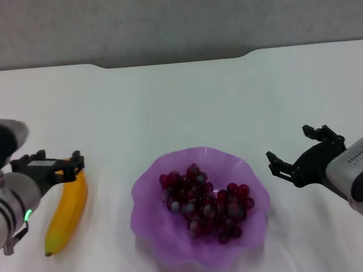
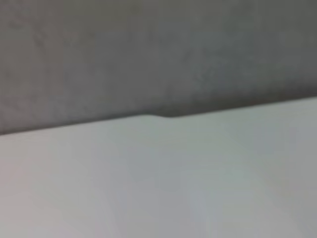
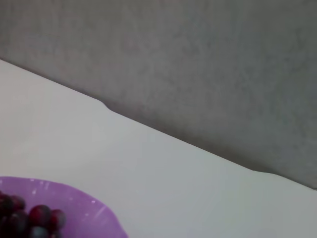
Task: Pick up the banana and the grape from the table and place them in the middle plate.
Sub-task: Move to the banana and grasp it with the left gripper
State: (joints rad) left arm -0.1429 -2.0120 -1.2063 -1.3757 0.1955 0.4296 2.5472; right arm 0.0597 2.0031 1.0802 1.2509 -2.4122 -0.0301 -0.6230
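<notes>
Head view: grape (image 1: pixel 207 204) bunch lies inside the middle plate (image 1: pixel 154 241), table (image 1: pixel 179 110) centre-front. Banana (image 1: pixel 68 213) on the table at 9 o'clock of the plate, its far end hidden under the left claw (image 1: pixel 48 163), fingers spread either side, not clamped. Right claw (image 1: pixel 297 152) at 3 o'clock of the plate, fingers apart, empty. Both arms cut off at frame edges. Left wrist view shows only bare table and grey wall (image 2: pixel 148 49). Right wrist view catches the plate rim and a few grapes, no fingers.
</notes>
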